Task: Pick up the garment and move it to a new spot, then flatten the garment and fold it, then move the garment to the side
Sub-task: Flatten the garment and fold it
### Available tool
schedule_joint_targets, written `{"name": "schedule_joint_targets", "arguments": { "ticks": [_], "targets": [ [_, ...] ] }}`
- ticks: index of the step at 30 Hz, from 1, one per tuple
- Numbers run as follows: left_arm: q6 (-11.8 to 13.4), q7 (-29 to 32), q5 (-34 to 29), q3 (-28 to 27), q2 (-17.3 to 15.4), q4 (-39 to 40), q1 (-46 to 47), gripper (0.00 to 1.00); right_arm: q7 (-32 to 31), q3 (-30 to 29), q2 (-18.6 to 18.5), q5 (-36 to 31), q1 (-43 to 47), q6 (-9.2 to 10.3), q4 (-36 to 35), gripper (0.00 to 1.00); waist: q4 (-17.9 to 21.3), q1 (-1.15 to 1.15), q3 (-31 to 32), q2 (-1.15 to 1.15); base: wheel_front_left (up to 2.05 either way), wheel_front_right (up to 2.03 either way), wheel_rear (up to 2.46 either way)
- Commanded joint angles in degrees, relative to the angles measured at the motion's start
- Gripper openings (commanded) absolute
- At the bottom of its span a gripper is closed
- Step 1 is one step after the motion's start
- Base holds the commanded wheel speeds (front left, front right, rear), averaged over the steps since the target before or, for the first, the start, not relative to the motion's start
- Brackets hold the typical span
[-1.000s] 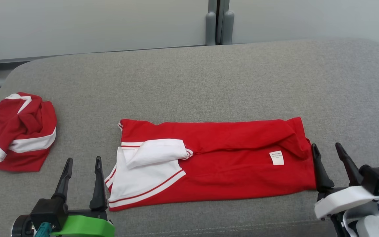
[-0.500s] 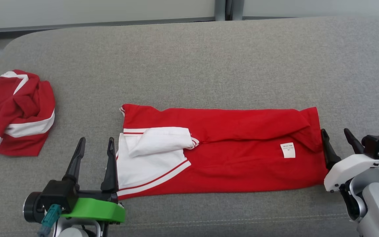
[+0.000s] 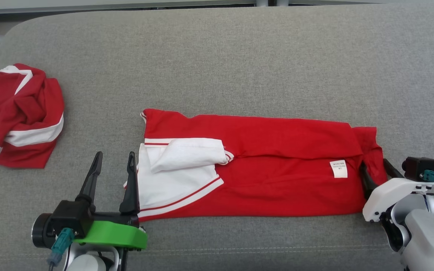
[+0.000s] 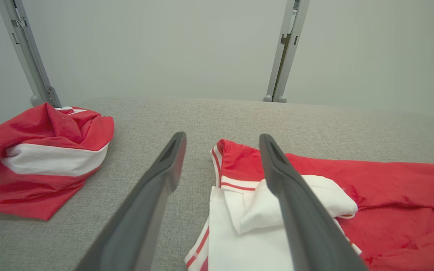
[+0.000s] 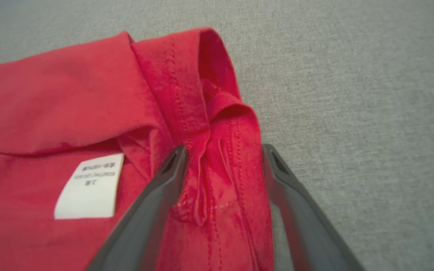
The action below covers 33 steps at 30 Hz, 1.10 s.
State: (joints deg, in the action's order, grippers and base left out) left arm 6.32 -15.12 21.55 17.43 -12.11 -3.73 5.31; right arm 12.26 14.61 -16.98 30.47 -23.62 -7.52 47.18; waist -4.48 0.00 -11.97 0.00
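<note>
The garment point(image 3: 277, 169) lies stretched out in a long, lengthwise-folded strip across the middle of the grey cushion point(image 3: 239, 56), closer to the near edge than to the far one. It is red, with a white panel point(image 3: 175, 180) trimmed in red stripes at its left end and a small white label point(image 3: 338, 168) near its right end.

The left hand point(image 3: 114, 155) sits at the near edge beside the garment's left end, its two fingers spread wide and holding nothing. From the head view its inner finger stands just at the rim of the white panel; the left wrist view shows the left hand point(image 4: 221, 137) pointing over the cushion point(image 4: 202, 113), with the garment point(image 4: 390, 180) running off to one side.

The right hand point(image 3: 374, 165) is at the garment's right end. In the right wrist view the right hand point(image 5: 224, 148) has its fingers apart, straddling the bunched, stitched hem of the garment point(image 5: 51, 113) – the red fabric rises between them but is not pinched. The label point(image 5: 89, 186) lies just beside one finger, and bare cushion point(image 5: 352, 75) lies beyond the hem.

Well apart, near the cushion's left edge, rests a crumpled red-and-white cloth point(image 3: 21, 116) – a loose heap, also seen in the left wrist view point(image 4: 40, 158).
</note>
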Motion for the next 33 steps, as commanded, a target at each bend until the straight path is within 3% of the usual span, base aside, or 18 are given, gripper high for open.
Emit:
{"name": "schedule_joint_targets", "arguments": {
  "ticks": [1, 4, 5, 6, 7, 12, 26, 33],
  "targets": [
    [-0.4, 0.0, -0.5, -0.4, 0.2, -0.1, 0.8, 1.00, -1.8, 1.3, 0.1, 1.3, 0.3, 0.07, 1.5, 1.00, 0.2, 0.00, -0.2, 0.00, 0.00, 0.00, 0.00],
    [-0.9, 0.0, -0.9, -0.8, 0.6, -0.6, 0.9, 1.00, -4.5, 4.1, 0.6, 4.3, 0.5, 0.04, 1.6, 1.00, 0.4, 0.00, -0.2, 0.00, 0.00, 0.00, 0.00],
    [-1.1, 0.0, -1.1, -0.9, 0.7, -0.7, 0.9, 1.00, -4.9, 5.1, 0.7, 5.3, 0.6, 0.02, 1.3, 0.63, 0.4, 0.00, -0.1, 0.00, 0.00, 0.00, 0.00],
    [-1.2, 0.0, -1.2, -1.0, 0.9, -0.8, 0.9, 1.00, -5.7, 6.1, 1.0, 6.6, 0.9, 0.00, 0.8, 0.17, 0.5, 0.00, 0.0, 0.00, 0.00, 0.00, 0.00],
    [-1.4, 0.0, -1.2, -1.2, 1.1, -0.9, 0.9, 1.00, -6.2, 6.9, 0.9, 7.5, 1.1, -0.07, 0.5, 0.00, 0.5, 0.00, 0.0, 0.00, 0.00, 0.00, 0.00],
    [-1.9, 0.0, -1.8, -1.8, 1.5, -1.1, 0.6, 1.00, -5.6, 8.5, -1.1, 11.4, 1.1, 0.04, -0.2, 0.00, 0.6, 0.00, 0.2, 0.00, 0.00, 0.00, 0.00],
    [-3.3, 0.0, -3.1, -3.4, 2.8, -1.4, 0.3, 1.00, 1.3, 1.6, -9.8, 15.9, -3.6, 0.12, 6.1, 0.00, 1.7, 0.00, 0.2, 0.00, 0.00, 0.00, 0.00],
    [-3.5, 0.0, -3.7, -4.0, 3.2, -1.7, -0.2, 1.00, 2.6, 1.2, -9.7, 14.5, -5.4, 0.08, 6.8, 0.00, 2.8, 0.00, 1.2, 0.00, 0.00, 0.00, 0.00]
  ]
}}
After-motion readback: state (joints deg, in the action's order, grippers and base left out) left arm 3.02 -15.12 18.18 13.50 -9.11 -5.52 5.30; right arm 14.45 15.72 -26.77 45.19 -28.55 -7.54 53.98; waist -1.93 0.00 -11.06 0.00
